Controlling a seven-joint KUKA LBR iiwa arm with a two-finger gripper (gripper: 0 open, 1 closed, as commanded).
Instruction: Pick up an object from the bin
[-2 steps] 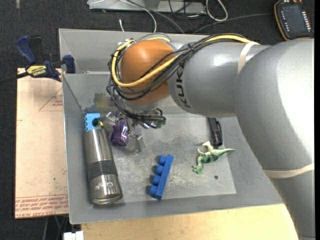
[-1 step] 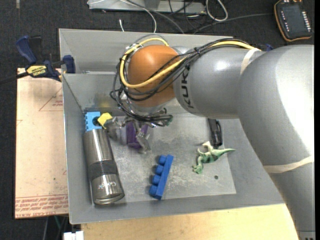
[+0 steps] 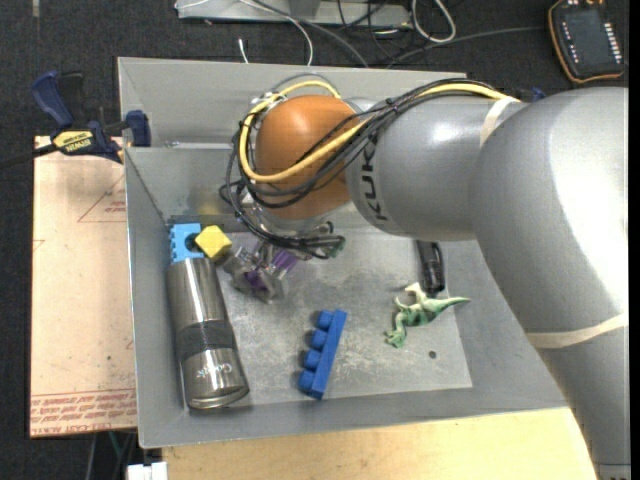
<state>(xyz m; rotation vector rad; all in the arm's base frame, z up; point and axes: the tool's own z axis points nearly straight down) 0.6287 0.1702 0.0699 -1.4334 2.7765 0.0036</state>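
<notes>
Thick, rounded arm [image 3: 520,198] in smooth silver-grey, broadest toward three o'clock; black KUKA lettering [image 3: 367,183] down its narrower link; glossy orange dome cover [image 3: 300,153] capping the wrist at nine o'clock; yellow and black cables [image 3: 300,175] looped round the dome, trailing off toward two o'clock; dark gripper [image 3: 262,268] below the dome at seven o'clock; pale seam ring [image 3: 585,333] at four o'clock.

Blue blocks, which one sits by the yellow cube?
The light blue plastic block at the end of the silver metal bottle; the dark blue studded brick lies alone.
</notes>
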